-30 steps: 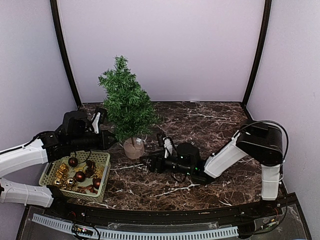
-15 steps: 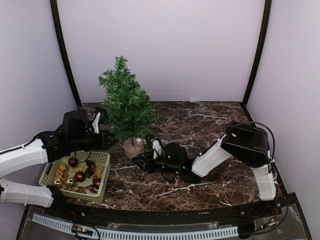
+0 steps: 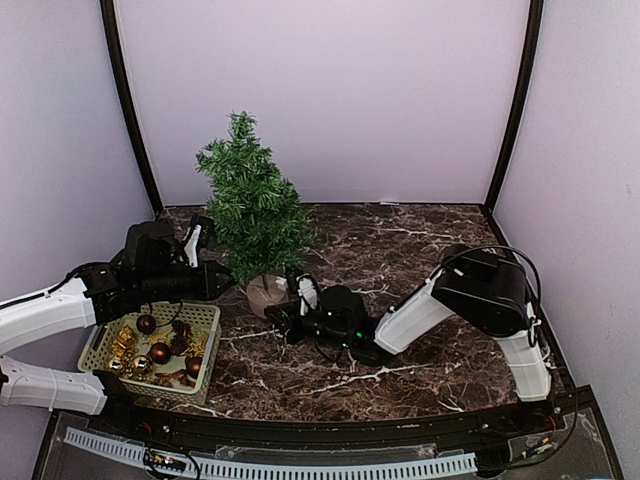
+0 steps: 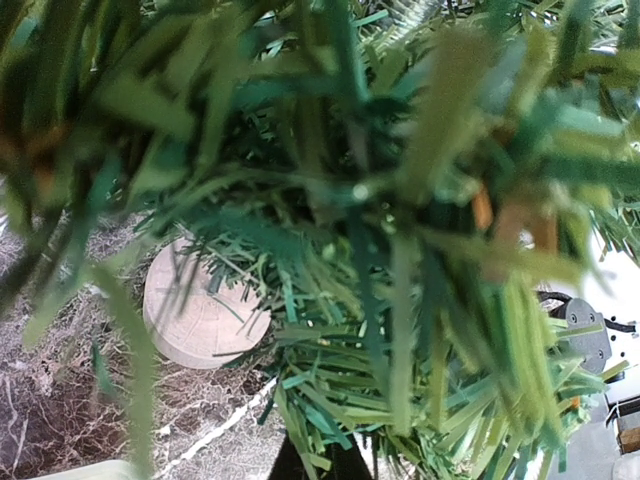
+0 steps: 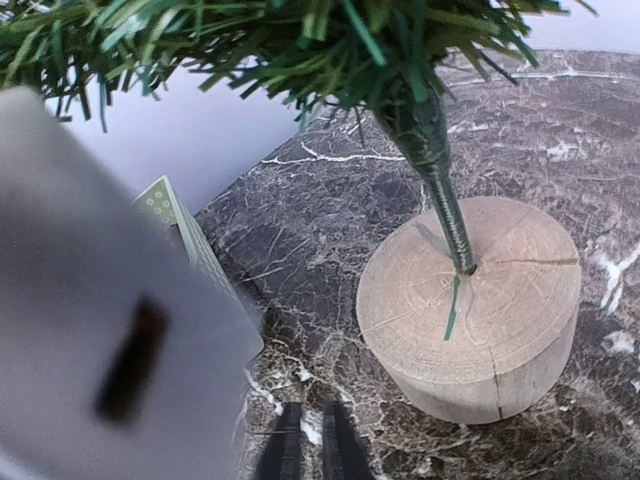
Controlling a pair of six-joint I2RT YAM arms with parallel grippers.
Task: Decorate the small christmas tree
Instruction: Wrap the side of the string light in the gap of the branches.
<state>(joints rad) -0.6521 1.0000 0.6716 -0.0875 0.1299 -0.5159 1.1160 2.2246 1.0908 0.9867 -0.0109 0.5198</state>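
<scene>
Seemingly mid-hanging: left pincer (image 3: pixel 222 279) shut, pushed in among the low left branches of the tree (image 3: pixel 252 210); cannot tell whether holding anything. Tree upright at far left of the counter (image 3: pixel 430 240), just beyond the basket (image 3: pixel 209 352). Right pincer (image 5: pixel 312 445) low beside the wooden base (image 5: pixel 470 310), nearly closed, empty. Next, likely: brace the base, then ease the left out without tipping.
</scene>
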